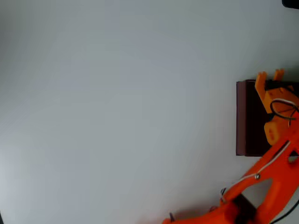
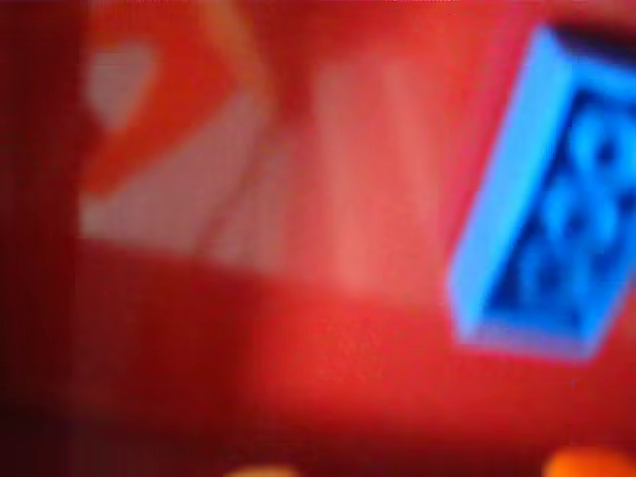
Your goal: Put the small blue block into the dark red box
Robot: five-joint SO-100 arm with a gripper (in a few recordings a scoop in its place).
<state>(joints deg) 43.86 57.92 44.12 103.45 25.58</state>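
seen from overhead: orange end effector [image 1: 270,73] reaching over the dark red box [image 1: 241,119] at the right edge of the pale worktop [image 1: 117,107], two orange fingertips [image 1: 261,76] poking just past the box's far wall, side by side with a small gap between them. cannot tell from that gap alone whether open or closed, and nothing blue visible between them there.

seen from the wrist: small blue block [image 2: 547,209] filling the right side of a very blurred, close picture, set against a red surface, probably the box's floor or wall. impossible to say for certain whether lying loose on that red surface or clamped; two orange blurs at the bottom edge may be finger parts, apart from the block.

relation that matters: block lying up and to the right of the camera's centre in the wrist view, very near. long axis running diagonally, from lower left to upper right, top leaning right. hollow underside turned toward the lens, a plain lighter side facing left.

judged from this, block likely already over or inside the box; next move likely a release or a retreat straight up, wary of clipping the thin wall.
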